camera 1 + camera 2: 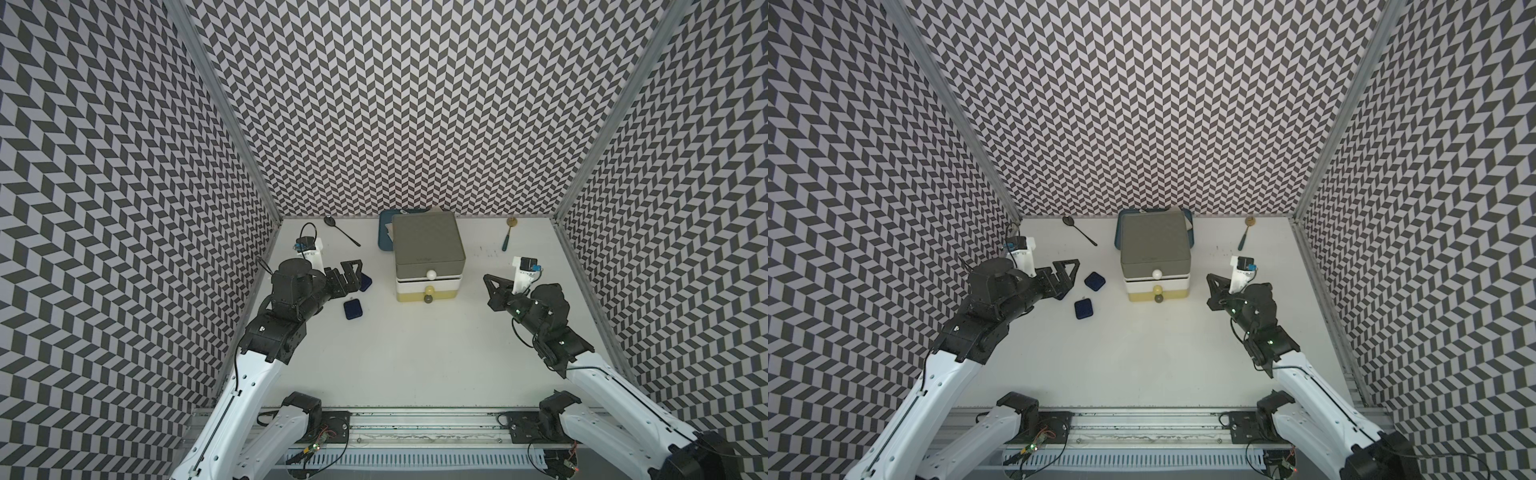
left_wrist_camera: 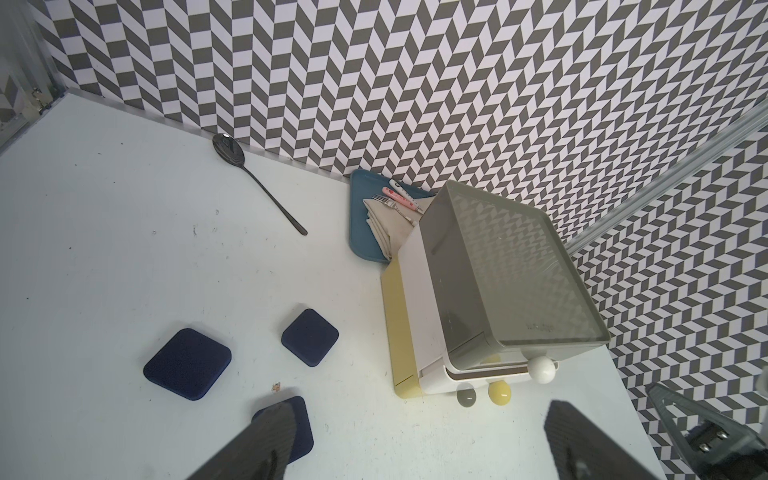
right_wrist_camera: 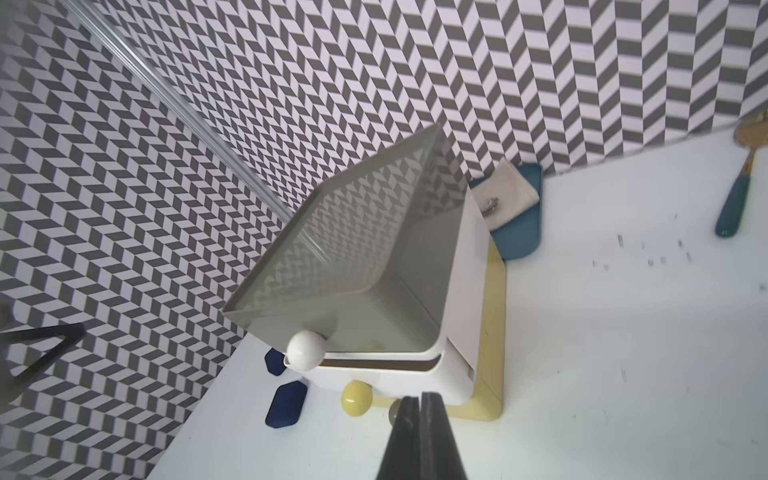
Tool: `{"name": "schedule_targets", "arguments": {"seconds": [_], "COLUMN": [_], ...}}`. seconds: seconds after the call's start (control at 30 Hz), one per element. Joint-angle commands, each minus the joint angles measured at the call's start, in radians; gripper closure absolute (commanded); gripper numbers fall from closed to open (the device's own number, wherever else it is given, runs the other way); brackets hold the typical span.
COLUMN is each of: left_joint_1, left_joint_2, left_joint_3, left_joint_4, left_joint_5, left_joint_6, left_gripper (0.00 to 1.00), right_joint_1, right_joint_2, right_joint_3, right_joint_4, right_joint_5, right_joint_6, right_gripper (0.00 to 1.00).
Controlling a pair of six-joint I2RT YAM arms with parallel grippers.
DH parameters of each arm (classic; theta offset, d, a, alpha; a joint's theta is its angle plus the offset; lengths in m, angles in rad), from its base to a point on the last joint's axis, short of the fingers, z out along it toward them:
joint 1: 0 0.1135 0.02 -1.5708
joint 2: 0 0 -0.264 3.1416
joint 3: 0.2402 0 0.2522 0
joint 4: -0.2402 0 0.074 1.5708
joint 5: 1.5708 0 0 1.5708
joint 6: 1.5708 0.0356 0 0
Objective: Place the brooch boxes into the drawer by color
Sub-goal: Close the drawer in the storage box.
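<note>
**Three navy boxes out on the table, both grippers empty**

Closest to the robot, a flat navy-blue rounded-square brooch box (image 1: 353, 309) lies on the white table (image 1: 415, 353), at about 8 o'clock from the small square three-tier drawer chest (image 1: 428, 245). Just past it hangs the left gripper (image 2: 422, 403), jaws spread wide and holding nothing. In the left wrist view one finger (image 2: 249, 449) overlaps that box's edge, and I cannot tell whether they touch. A second navy box (image 2: 187, 363) lies largely hidden beneath this gripper in both top views. A third navy box (image 1: 1095, 281) lies at 9 o'clock from the chest, between gripper and chest. At 3 o'clock from the chest, well apart from it, the right gripper (image 3: 419, 397) hangs with jaws pressed together on nothing.

The chest stands toward the table's 12 o'clock. It has a grey tier with a white ball knob (image 1: 431, 274), a white tier with a yellow knob (image 1: 428, 289) and a yellow tier with a grey knob (image 1: 427, 298), all facing 6 o'clock. Behind it a dark blue tray (image 2: 358, 232) carries a folded beige cloth (image 2: 386, 237) and a fork (image 2: 388, 202). Farthest, a black spoon (image 1: 344, 233) lies at 11 o'clock and a teal-handled gold spoon (image 1: 508, 237) at 1 o'clock.
</note>
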Motion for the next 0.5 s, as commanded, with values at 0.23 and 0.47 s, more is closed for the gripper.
{"name": "schedule_targets", "arguments": {"seconds": [0.23,0.47], "left_joint_1": [-0.007,-0.007], "left_joint_2": [-0.029,-0.021], "left_joint_3": [0.030,0.025], "left_joint_4": [0.010,0.018], "left_joint_5": [0.009,0.009], "left_joint_6": [-0.007,-0.006], "left_gripper": [0.00,0.00], "right_joint_1": [-0.129,-0.129], "right_joint_2": [0.255,0.338], "right_joint_3": [-0.013,-0.018], "right_joint_4": [0.162,0.252], "right_joint_5": [-0.676,-0.627], "right_joint_6": [0.145,0.162], "right_gripper": [1.00,1.00]}}
